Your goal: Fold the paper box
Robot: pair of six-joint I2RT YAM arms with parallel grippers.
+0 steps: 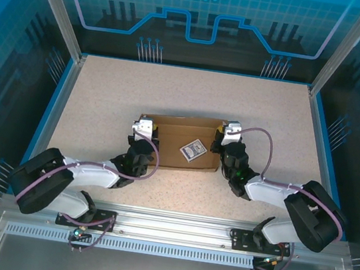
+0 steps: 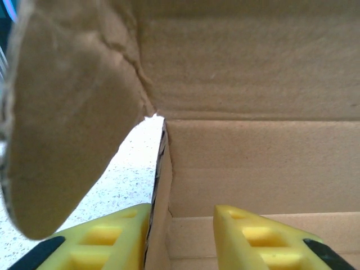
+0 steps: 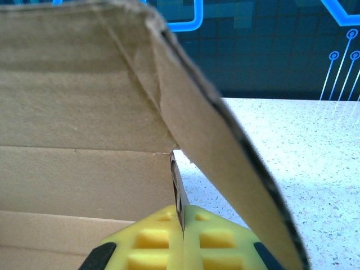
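Top view: paper box (image 1: 174, 129) sits about mid-table (image 1: 270, 114), open side up, long axis running 9 to 3 o'clock; back wall raised at its 12 o'clock side; a small card (image 1: 192, 151) with a dark picture lies on the box floor, toward 4 o'clock of the box centre.

Left gripper (image 1: 144, 130) is at the box's 9 o'clock end; right gripper (image 1: 225, 139) is at the 3 o'clock end; both arms reach in from 6 o'clock.

Left wrist view: left gripper (image 2: 181, 211) jaws are spread; the left end wall (image 2: 159, 185) stands edge-on between the yellow fingers (image 2: 264, 236), just beside the finger at 7 o'clock, with a clear gap to the finger at 5 o'clock; a rounded left flap (image 2: 67, 124) leans outward at 9 to 10 o'clock, with speckled table surface below it.

Right wrist view: right gripper (image 3: 181, 222) jaws are pressed together, pinching the thin edge of the right end wall (image 3: 176, 180); the right flap (image 3: 219, 140) slants from 12 down to 5 o'clock; box interior lies at 9 o'clock, bare table at 3 o'clock.
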